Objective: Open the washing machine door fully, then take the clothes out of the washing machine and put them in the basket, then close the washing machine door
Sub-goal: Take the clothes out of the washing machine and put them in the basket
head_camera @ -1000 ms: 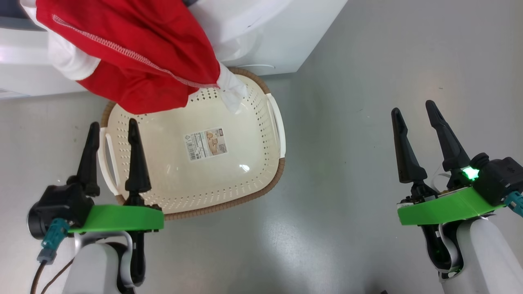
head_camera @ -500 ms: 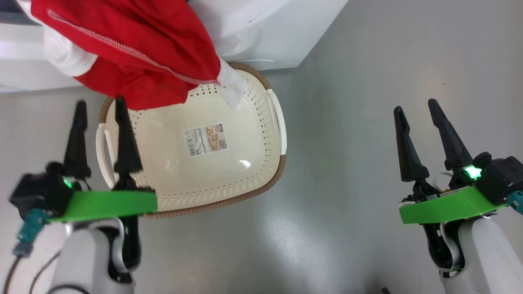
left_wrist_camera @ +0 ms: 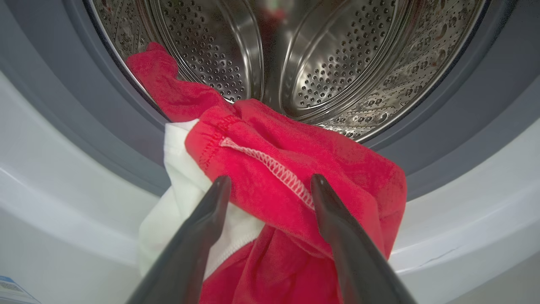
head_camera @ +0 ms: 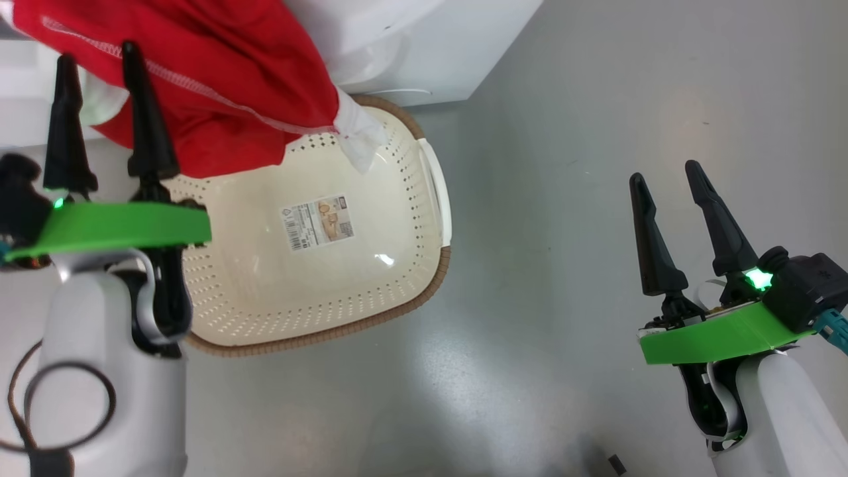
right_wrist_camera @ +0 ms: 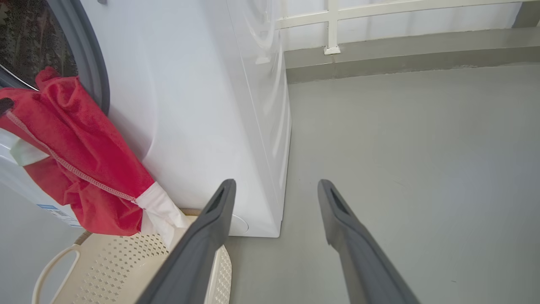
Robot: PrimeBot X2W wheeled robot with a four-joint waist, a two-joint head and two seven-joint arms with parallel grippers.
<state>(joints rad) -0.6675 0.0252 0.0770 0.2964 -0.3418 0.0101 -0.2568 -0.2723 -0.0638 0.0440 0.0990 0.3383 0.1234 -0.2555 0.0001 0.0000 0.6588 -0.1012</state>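
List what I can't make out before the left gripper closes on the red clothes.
Perforated steel drum, left wrist view: the red fabric garment heaped over the grey rubber port ring hides its floor.
Cream perforated plastic basket, head view: far rim under the garment, left corner behind the left gripper.
Paper sticker, head view: print too small.
Blue label, left wrist view: cut by the edge.

Head looks down; left wrist close at drum [left_wrist_camera: 320, 63]; all share clothes [head_camera: 199, 99].

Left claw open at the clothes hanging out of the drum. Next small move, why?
Probably ease the left claw forward and close on the clothes: its open fingers flank the red fold draped over the port, nothing gripped; the basket sits below.
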